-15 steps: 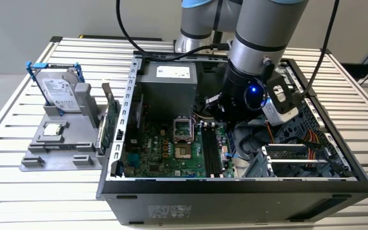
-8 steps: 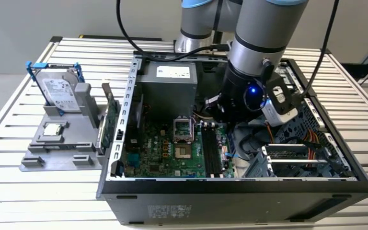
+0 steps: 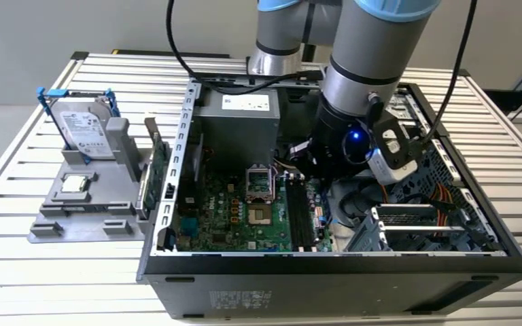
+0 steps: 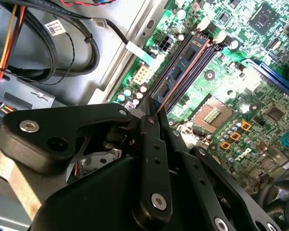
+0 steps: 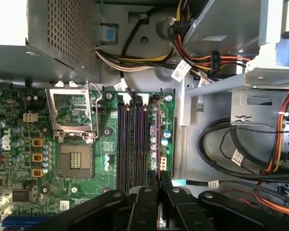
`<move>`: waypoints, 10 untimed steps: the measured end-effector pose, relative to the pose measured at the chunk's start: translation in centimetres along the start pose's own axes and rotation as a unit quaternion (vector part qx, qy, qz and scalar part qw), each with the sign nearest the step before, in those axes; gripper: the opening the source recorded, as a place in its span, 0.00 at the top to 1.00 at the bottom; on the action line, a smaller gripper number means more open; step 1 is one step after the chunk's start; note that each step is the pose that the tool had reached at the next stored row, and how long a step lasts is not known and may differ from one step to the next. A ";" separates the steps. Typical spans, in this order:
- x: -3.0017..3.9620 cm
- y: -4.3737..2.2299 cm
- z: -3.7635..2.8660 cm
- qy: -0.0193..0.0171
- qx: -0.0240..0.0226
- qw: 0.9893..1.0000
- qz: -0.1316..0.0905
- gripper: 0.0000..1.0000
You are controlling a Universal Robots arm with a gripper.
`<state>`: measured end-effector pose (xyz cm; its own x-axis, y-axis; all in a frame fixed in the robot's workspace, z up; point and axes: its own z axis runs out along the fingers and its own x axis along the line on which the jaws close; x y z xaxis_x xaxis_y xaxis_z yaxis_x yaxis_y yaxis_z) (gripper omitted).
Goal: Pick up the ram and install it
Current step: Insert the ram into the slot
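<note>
the ram (image 4: 183, 65), a slim dark blue-green circuit-board stick with a row of black chips, is held on edge above the long black memory slots (image 4: 195, 72) of the green motherboard (image 4: 241, 91), so the pickup part of the job looks done and the seating is what remains to be done. in the exterior view, the grey robot arm reaches down into the open black computer case (image 3: 334, 261) lying on the slatted metal table (image 3: 25, 204), its black gripper (image 3: 329, 178) low beside the slots (image 3: 299, 217); a silver hard drive in a blue-clipped frame (image 3: 87, 132) and a green expansion card (image 3: 155, 176) stand outside the case toward the exterior view's left. in the second wrist view, the black gripper (image 4: 151, 114) has its fingers drawn close together at the near end of the stick, pinching its thin upper edge, with the board running away from the fingertips above the slots. in the first wrist view, the gripper (image 5: 160, 179) sits at the end of the slot row (image 5: 135, 144), and the stick (image 5: 158, 137) appears as a thin line beside the slot nearest the case's bare metal floor. the stick is not yet in a slot; the gripper has not let go.
</note>
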<state>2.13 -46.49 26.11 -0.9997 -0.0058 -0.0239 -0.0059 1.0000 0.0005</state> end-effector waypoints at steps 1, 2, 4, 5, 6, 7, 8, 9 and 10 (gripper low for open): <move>0.01 0.00 0.08 0.000 0.000 1.000 0.000 1.00; 0.03 0.00 0.14 0.000 0.000 1.000 0.000 1.00; 0.09 0.00 0.28 0.000 0.001 1.000 0.000 1.00; 0.10 0.00 0.34 0.000 0.001 1.000 -0.001 1.00; 0.11 0.00 0.42 0.000 0.001 1.000 -0.001 1.00; 0.12 0.00 0.51 0.000 0.002 1.000 -0.001 1.00; 0.14 0.00 0.62 0.000 0.002 1.000 -0.001 1.00; 0.16 0.00 0.72 0.000 0.002 1.000 -0.001 1.00; 0.16 0.00 0.80 0.000 0.003 1.000 -0.001 1.00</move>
<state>1.99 -46.49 25.30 -0.9997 -0.0076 -0.0238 -0.0075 1.0000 -0.0049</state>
